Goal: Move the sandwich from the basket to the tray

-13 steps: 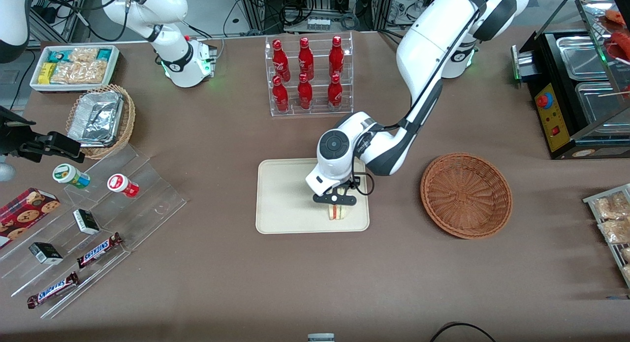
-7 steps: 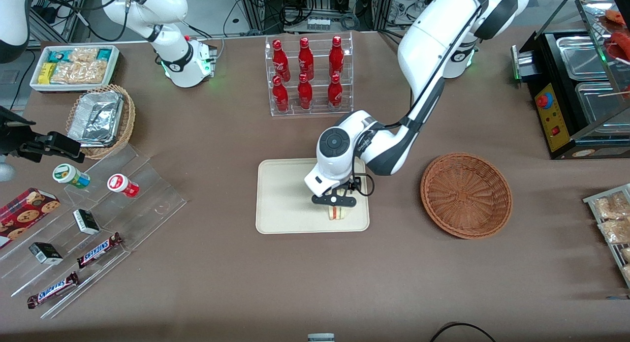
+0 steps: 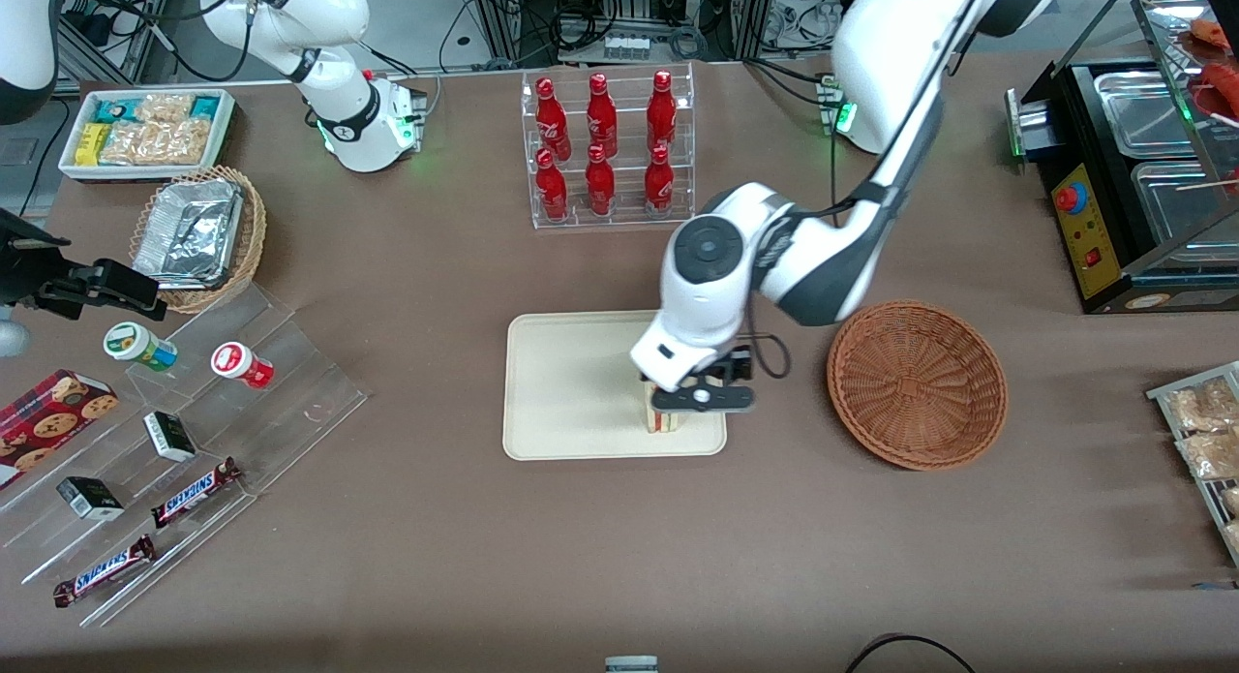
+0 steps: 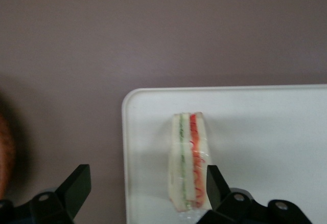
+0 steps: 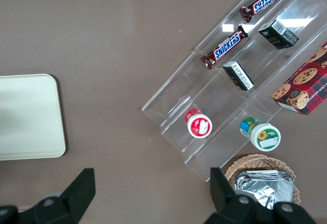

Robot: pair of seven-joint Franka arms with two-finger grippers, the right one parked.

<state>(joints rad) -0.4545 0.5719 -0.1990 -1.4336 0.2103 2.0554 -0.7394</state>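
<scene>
Sandwich (image 3: 662,418): stands on its edge on the tray, near the corner closest to the basket; red and green stripes show
Tray (image 3: 571,387): flat and cream, in the middle of the front picture
Basket (image 3: 917,383): round, brown, beside the tray, nothing in it
Gripper (image 3: 701,398): fingers spread wide, holding nothing, well above the sandwich
Soda bottles (image 3: 602,145): red, in a clear rack higher up in the picture

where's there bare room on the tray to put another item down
The tray is bare from the sandwich toward the parked arm's end. The sandwich stands on edge near the corner closest to the basket, and the open gripper is rising well above it, so that corner is crowded. Bare tablecloth also lies between tray and basket.
</scene>
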